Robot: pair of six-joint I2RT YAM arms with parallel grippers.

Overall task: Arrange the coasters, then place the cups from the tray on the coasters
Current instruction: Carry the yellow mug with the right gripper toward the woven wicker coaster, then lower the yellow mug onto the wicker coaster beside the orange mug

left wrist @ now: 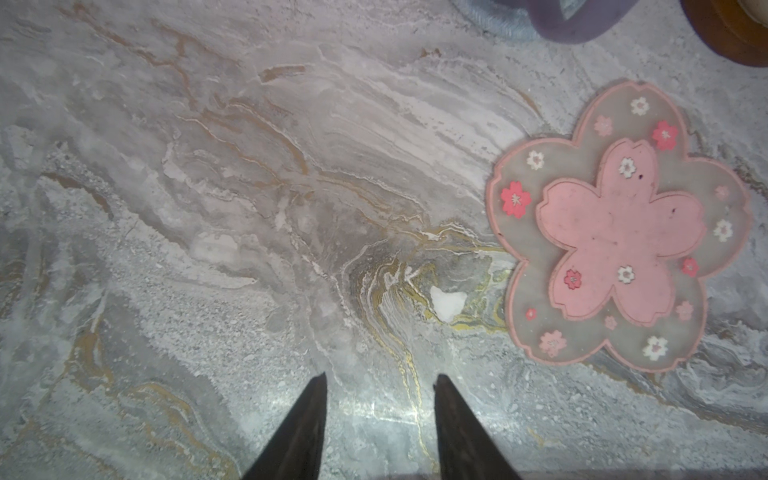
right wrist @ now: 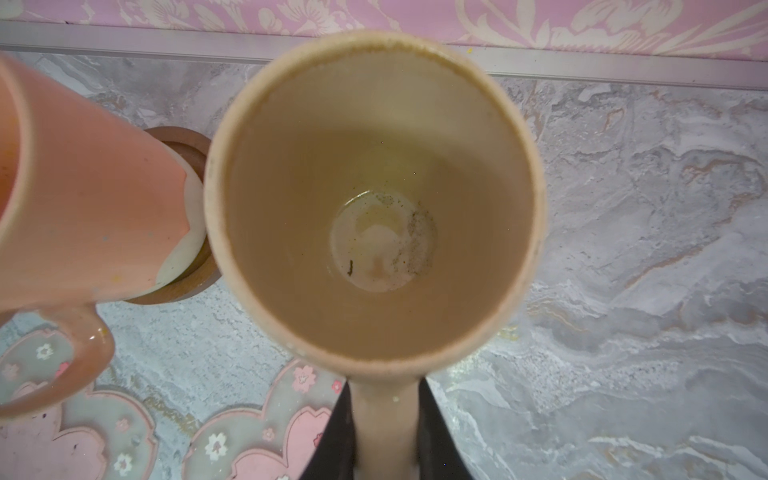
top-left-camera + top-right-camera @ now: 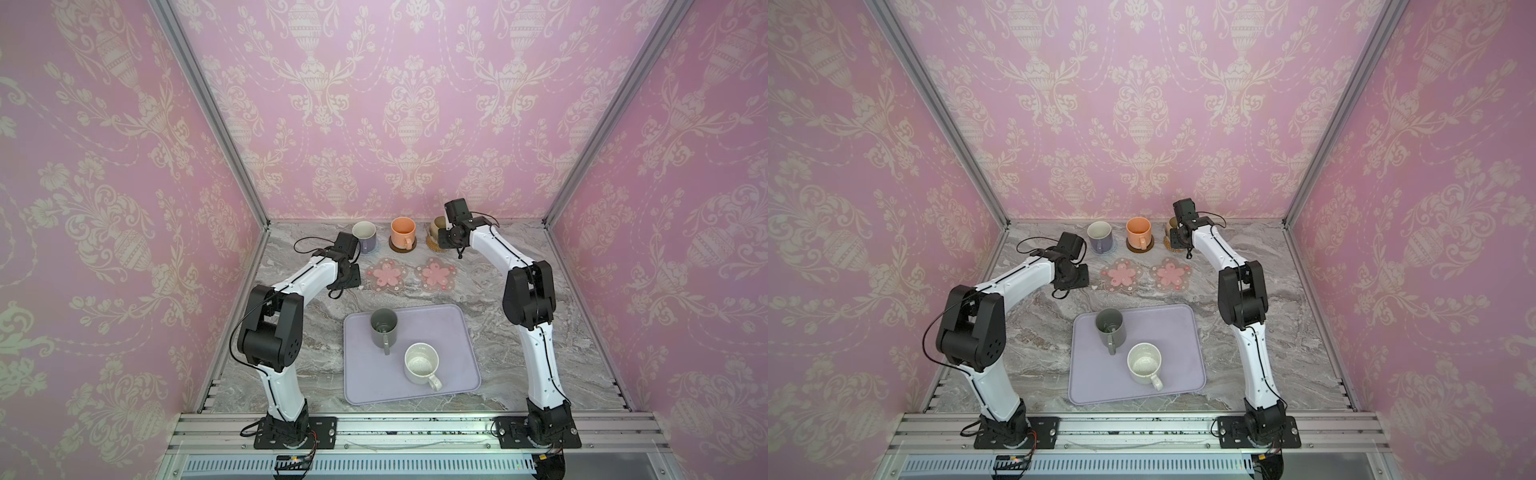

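Beige cup point(image 2: 374, 199) stood at 1 o'clock on the table point(image 3: 488, 291), over the rattan coaster point(image 3: 431, 246); contact could not be told. Right tool point(image 2: 384, 384) pinched its handle. Orange cup point(image 3: 403, 230) sat on the brown coaster point(image 3: 397, 248) at 12 o'clock, lavender cup point(image 3: 368, 241) at 11. Left tool point(image 1: 380, 376) hung spread and empty near a pink flower coaster point(image 1: 619, 228) at centre. Grey cup point(image 3: 384, 328) and white speckled cup point(image 3: 420, 363) stood on the tray point(image 3: 449, 332) at 6 o'clock.
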